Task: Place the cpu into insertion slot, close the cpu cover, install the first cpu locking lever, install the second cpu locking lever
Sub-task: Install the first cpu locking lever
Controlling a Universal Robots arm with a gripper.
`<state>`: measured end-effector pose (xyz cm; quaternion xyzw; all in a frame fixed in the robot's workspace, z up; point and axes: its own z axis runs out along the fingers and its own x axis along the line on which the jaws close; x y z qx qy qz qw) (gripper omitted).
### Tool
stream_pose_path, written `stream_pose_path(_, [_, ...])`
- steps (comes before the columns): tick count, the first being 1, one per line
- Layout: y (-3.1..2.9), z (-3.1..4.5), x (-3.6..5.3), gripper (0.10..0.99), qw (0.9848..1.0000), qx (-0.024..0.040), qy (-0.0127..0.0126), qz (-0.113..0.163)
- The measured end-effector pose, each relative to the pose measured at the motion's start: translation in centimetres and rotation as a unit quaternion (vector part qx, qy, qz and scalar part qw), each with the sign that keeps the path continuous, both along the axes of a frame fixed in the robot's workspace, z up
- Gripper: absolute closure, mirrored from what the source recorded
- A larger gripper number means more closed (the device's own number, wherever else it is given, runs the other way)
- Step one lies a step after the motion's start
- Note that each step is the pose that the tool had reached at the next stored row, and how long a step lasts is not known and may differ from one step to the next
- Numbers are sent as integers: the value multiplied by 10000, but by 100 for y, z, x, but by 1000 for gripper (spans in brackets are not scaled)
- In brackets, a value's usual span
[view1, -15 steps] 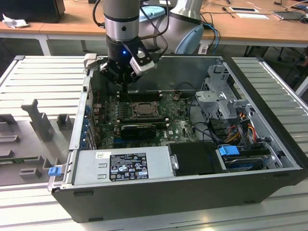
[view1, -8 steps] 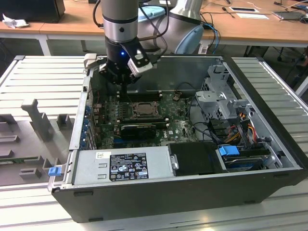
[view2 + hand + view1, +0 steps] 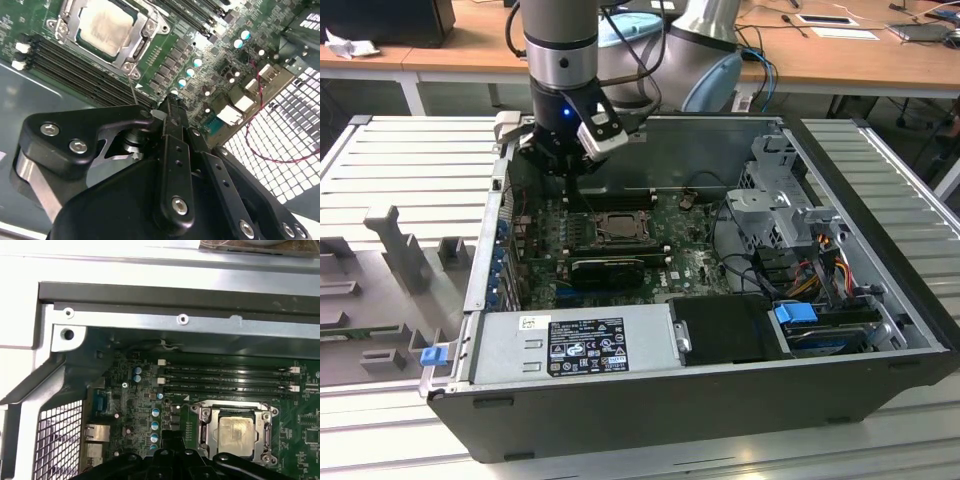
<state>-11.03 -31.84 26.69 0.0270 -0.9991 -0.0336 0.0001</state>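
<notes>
i see the cpu [image 3: 107, 25] lying flat in the insertion slot [image 3: 217, 437], with the cpu cover [image 3: 146, 34] down around it so its pale top shows through the window. the pincer [image 3: 560, 172] hangs inside the computer case [image 3: 720, 140] just beside the socket, toward the exterior view's left. a thin locking lever [image 3: 133, 91] runs from the socket's corner toward the pincer's tip; the pincer is pressed together
</notes>
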Motion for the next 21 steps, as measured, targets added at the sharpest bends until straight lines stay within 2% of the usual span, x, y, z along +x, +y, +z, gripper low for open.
stream_pose_path(2, [3,-14,-30,980,10000,-1,0,0])
stream_pose_path(7, [62,-54,-32,980,10000,0,0,1])
stream_pose_path(9, [123,-67,-38,980,10000,-1,1,-2])
stream_pose_path(14, [204,-87,-48,980,10000,0,0,-8])
stream_pose_path(21, [216,-95,-46,980,10000,0,1,-8])
